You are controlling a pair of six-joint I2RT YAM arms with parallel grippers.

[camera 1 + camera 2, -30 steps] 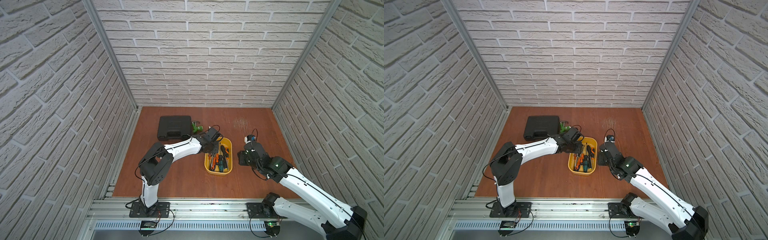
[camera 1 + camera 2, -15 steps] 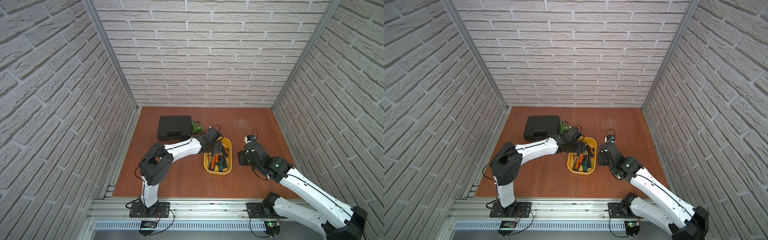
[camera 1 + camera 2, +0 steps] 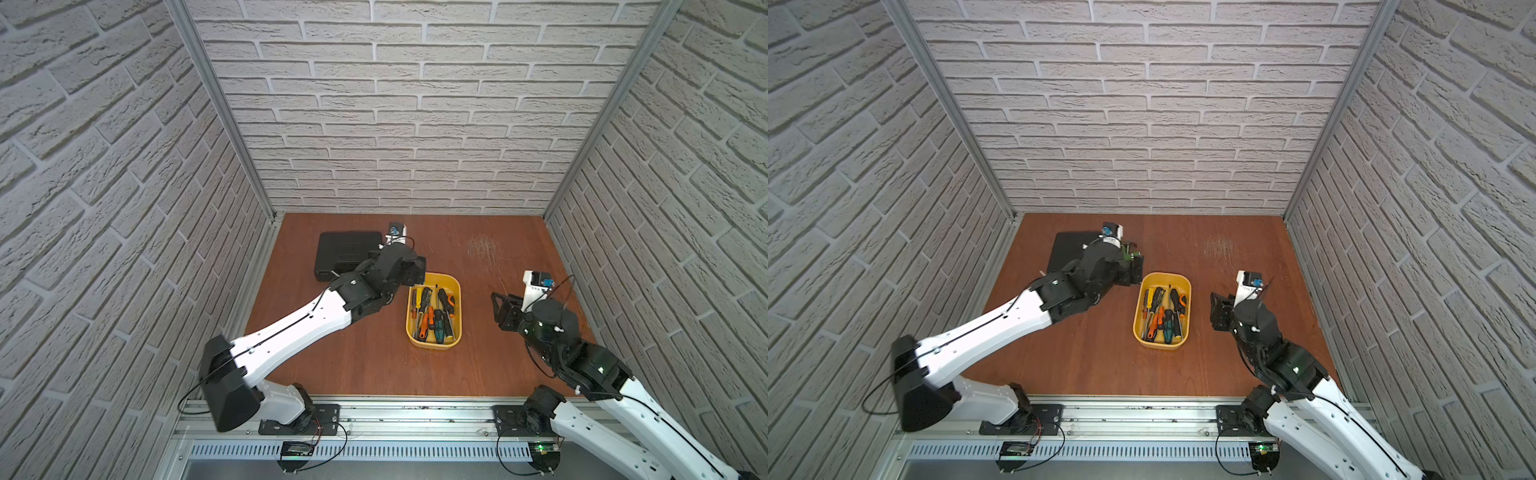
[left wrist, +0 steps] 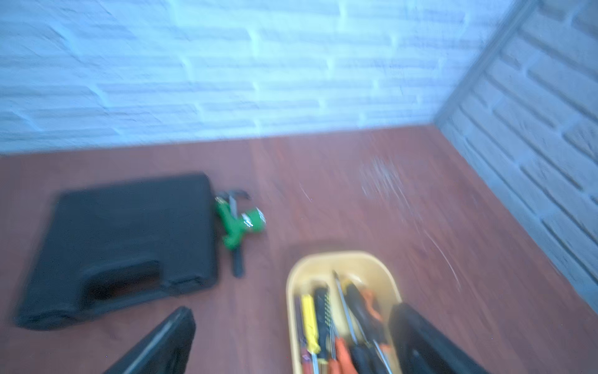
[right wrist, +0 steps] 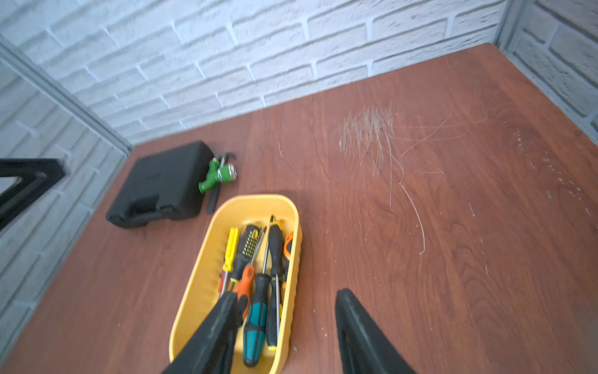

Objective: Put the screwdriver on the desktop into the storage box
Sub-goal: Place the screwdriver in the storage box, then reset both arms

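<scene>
Fingers [image 4: 155, 343] of left gripper [image 4: 291, 309] and right gripper [image 5: 289, 293] wide, empty, flanking storage box [image 3: 432, 345] of screwdrivers [image 3: 444, 300] mid-frame on tabletop [image 3: 374, 361].

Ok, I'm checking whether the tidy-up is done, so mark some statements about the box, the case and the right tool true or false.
1. Several screwdrivers lie inside the storage box. True.
2. The black tool case stands open. False: its lid is shut.
3. The right tool grips a screwdriver. False: its jaws stand apart with nothing between them.
4. A green object lies right beside the black tool case. True.
5. The storage box sits on top of the black tool case. False: it rests on the desktop, apart from the case.
</scene>
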